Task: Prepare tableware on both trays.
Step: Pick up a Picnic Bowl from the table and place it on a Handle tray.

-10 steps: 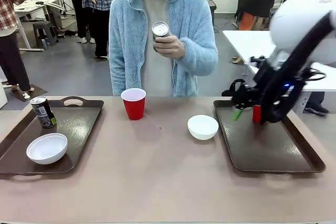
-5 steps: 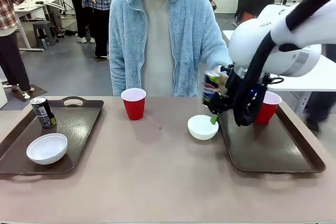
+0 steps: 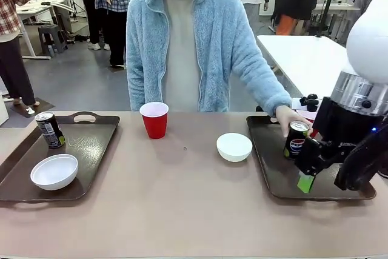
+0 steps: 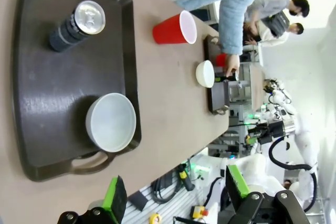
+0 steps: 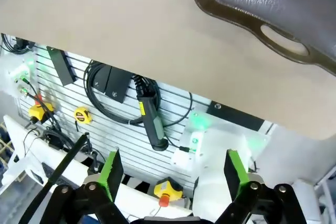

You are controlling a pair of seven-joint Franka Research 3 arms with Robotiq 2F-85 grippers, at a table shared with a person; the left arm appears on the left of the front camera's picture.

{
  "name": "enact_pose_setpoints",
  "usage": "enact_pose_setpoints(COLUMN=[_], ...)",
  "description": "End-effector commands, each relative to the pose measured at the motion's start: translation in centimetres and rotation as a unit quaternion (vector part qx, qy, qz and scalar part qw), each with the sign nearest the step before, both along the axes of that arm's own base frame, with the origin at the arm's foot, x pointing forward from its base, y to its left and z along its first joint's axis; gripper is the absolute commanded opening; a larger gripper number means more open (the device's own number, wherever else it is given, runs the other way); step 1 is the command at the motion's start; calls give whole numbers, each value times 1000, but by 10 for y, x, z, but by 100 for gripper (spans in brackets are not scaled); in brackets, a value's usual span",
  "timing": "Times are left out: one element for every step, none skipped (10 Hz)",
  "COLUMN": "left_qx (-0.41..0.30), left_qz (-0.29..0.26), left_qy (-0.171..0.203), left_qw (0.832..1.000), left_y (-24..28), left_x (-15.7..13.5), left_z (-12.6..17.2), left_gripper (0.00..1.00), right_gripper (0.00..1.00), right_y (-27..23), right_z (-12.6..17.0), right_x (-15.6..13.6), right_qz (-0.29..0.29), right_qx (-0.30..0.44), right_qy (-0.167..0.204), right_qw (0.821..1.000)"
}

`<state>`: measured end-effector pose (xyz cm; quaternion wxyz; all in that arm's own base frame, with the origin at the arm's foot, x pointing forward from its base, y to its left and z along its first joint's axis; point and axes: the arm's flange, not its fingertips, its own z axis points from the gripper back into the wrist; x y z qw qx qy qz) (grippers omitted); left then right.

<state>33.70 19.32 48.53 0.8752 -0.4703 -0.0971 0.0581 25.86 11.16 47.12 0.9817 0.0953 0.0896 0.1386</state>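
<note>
The left tray holds a black-grey can and a white bowl. A red cup and a second white bowl stand on the bare table between the trays. On the right tray a person's hand holds a Pepsi can upright. Another red cup stands beside that hand. My right gripper hangs open and empty over that tray's near end. In the right wrist view the right gripper points past the table's near edge. My left gripper is open and empty, raised off the near side of the left tray.
The person stands at the far side, one arm stretched over the right tray. Cables and a slatted panel lie below the table's near edge. A white table stands behind on the right, and other people stand farther back.
The person's hand has brought the Pepsi can from chest height down onto the right tray. My right arm has swung from the tray's far end to its near end, leaving a red cup there.
</note>
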Motion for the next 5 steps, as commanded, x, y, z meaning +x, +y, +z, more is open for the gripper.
enact_pose_setpoints(left_qx=[1, 1, 1, 1, 1], left_qz=[5, 5, 5, 5, 5], left_qy=[-6, -6, -6, -6, -6], left_qw=[1000, 1000, 1000, 1000, 1000], left_y=[2, 2, 2, 2, 2], left_x=[1, 1, 1, 1, 1], left_z=[1, 1, 1, 1, 1], left_gripper=[100, 100, 100, 100, 100], right_gripper=[100, 100, 100, 100, 100], right_y=[1, 3, 4, 11, 20], right_z=[-10, -11, -13, -15, -17], right_x=[21, 25, 34, 52, 76], right_qz=[-5, -13, -27, -45, -70], right_qx=[15, 13, 2, 13, 16], right_qy=[1, -5, -21, -29, -30], right_qw=[1000, 1000, 999, 999, 997])
